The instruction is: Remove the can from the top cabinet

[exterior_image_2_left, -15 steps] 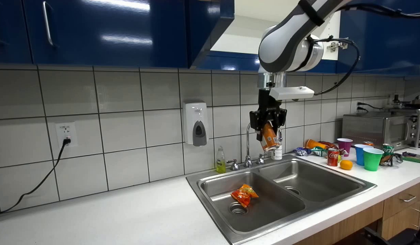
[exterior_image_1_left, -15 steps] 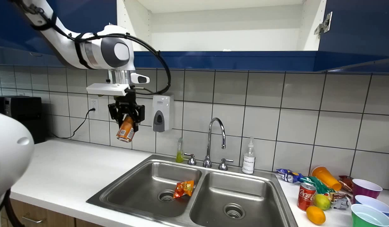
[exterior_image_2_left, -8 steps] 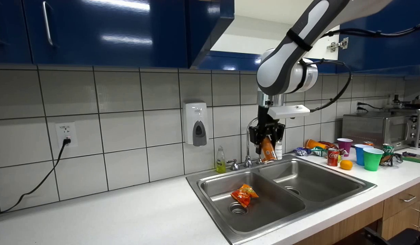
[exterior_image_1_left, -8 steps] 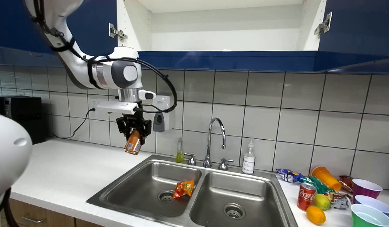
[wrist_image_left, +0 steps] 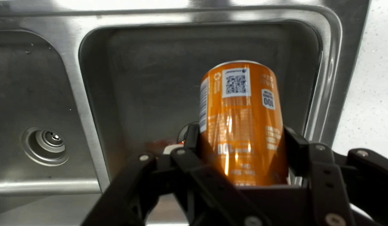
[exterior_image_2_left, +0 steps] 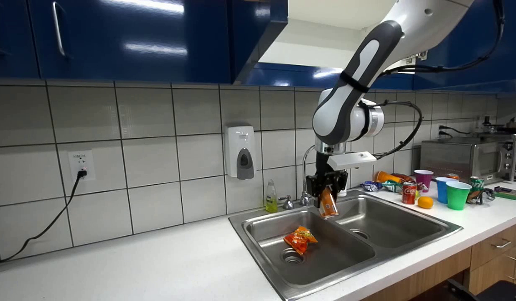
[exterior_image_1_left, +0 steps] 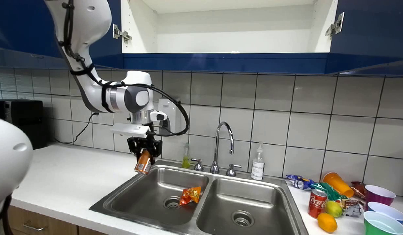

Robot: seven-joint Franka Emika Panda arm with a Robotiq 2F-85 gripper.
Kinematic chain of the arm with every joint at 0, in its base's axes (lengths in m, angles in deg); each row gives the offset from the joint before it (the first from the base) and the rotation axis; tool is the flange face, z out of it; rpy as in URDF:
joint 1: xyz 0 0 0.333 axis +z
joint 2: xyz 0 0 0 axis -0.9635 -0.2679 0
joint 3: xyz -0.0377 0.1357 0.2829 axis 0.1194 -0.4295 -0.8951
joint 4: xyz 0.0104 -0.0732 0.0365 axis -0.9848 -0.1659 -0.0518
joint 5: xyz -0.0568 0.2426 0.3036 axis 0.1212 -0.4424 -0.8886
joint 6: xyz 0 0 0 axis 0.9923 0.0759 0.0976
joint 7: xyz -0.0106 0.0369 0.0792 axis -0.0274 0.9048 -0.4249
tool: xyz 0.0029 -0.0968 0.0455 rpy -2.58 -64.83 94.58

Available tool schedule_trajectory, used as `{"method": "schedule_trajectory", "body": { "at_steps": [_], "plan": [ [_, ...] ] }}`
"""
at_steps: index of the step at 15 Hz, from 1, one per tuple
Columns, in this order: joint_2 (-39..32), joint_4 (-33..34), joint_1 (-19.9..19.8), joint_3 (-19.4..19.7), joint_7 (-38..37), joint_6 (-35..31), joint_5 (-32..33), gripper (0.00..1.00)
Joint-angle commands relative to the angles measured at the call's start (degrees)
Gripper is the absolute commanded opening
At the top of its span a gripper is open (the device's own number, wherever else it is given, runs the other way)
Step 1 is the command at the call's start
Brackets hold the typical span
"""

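The gripper (wrist_image_left: 243, 142) clasps the can (exterior_image_2_left: 328, 204), glossy, orange and tilted, over the steel sink (exterior_image_1_left: 250, 199); one basin (exterior_image_1_left: 146, 199) holds a crinkled packet (exterior_image_1_left: 190, 195). The blue cabinet (exterior_image_1_left: 227, 62) stands open, white inside.

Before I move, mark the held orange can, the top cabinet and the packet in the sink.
Orange can (wrist_image_left: 241, 122), wrist view: printed side.
Top cabinet (exterior_image_1_left: 234, 31), in an exterior view: white back wall.
Packet (exterior_image_2_left: 300, 240), in an exterior view: its wrapper's middle.
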Motion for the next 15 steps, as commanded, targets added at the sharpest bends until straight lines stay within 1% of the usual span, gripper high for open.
{"method": "schedule_trajectory", "body": {
  "at_steps": [1, 8, 15],
  "plan": [
    [-4.9, 2.9, -1.0, 0.0, 1.9, -2.8, 0.4, 0.39],
    [-14.6, 7.4, -1.2, -0.1, 3.0, -6.8, 0.0, 0.39],
    [-22.8, 12.8, -1.4, -0.3, 3.5, -9.1, 0.1, 0.39]
  ]
}}
